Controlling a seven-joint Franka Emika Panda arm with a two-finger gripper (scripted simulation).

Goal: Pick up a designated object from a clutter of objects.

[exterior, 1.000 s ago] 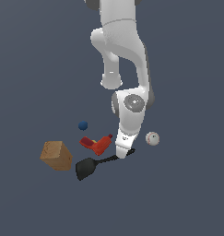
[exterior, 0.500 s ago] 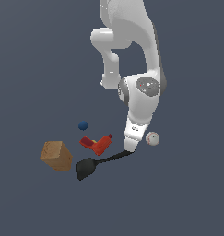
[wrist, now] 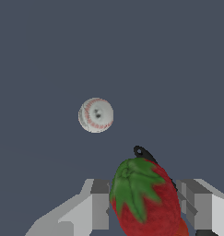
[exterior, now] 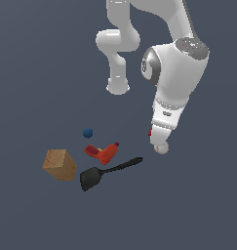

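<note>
The strawberry is seen in the wrist view between the two fingers of the gripper, which appear to be closed against its sides, though the contact itself is hidden by the fruit's bulk. In the exterior view only a sliver of red is shown at the arm's lower end, so how high it sits off the floor cannot be judged there. The fruit is judged to be light and small, with a rounded, tapering body that could slip or twist out of a flat-padded grip; it is best held across its widest part, just below the green leaves, with moderate force. The baseball is seen well apart from the fruit in the wrist view, and in the exterior view it is only partly covered by the arm. The black spatula, the red-orange tool, the blue ball and the wooden cube are gathered toward the exterior view's left, apart from the gripper. Open room is left above and toward the exterior view's right, so a straight lift is judged to be unobstructed.
</note>
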